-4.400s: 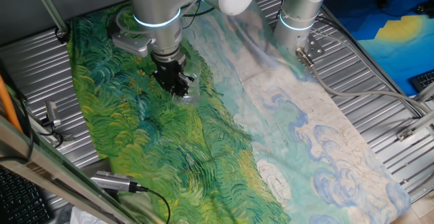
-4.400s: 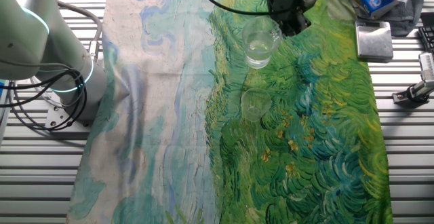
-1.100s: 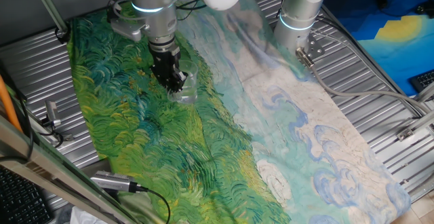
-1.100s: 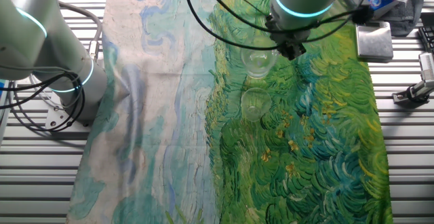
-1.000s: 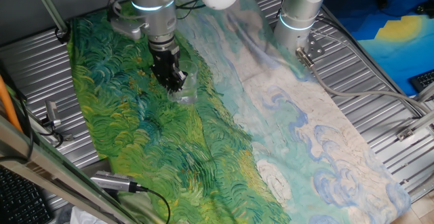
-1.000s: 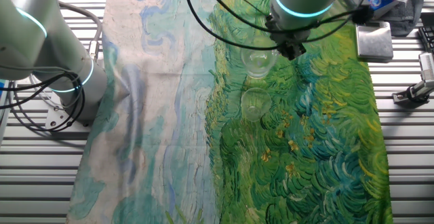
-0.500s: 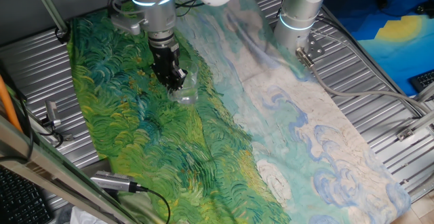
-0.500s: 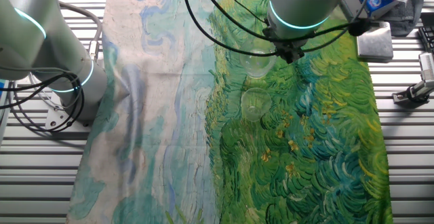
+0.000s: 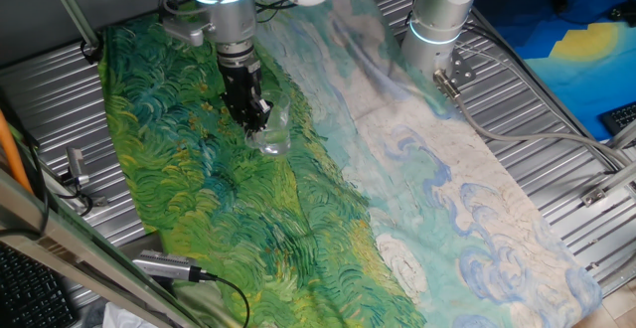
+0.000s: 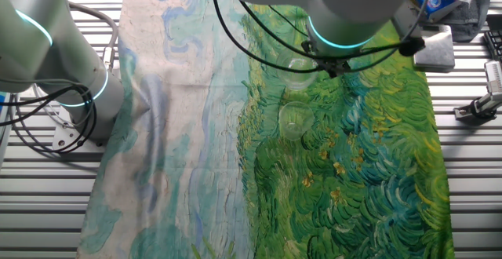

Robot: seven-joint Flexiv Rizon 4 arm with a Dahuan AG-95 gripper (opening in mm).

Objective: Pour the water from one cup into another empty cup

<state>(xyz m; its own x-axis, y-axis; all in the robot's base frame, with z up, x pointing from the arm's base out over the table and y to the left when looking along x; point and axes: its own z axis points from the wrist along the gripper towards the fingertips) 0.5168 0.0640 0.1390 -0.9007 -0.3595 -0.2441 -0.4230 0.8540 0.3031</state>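
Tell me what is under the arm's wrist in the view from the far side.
Beside the wrist is one glass cup; most of it shows. The gripper is hidden there, and any water cannot be made out. A second cup stands uncovered on the painted cloth.

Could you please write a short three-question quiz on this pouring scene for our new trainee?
1. True or false: two clear cups stand on the painted cloth.
2. Which cup is the gripper at?
A. the one nearer the arm's wrist
B. the one standing free on the cloth
3. Fill in: seen from the other fixed view, the arm's wrist partly hides the ___ of the cup at the gripper.

Key:
1. false
2. A
3. rim
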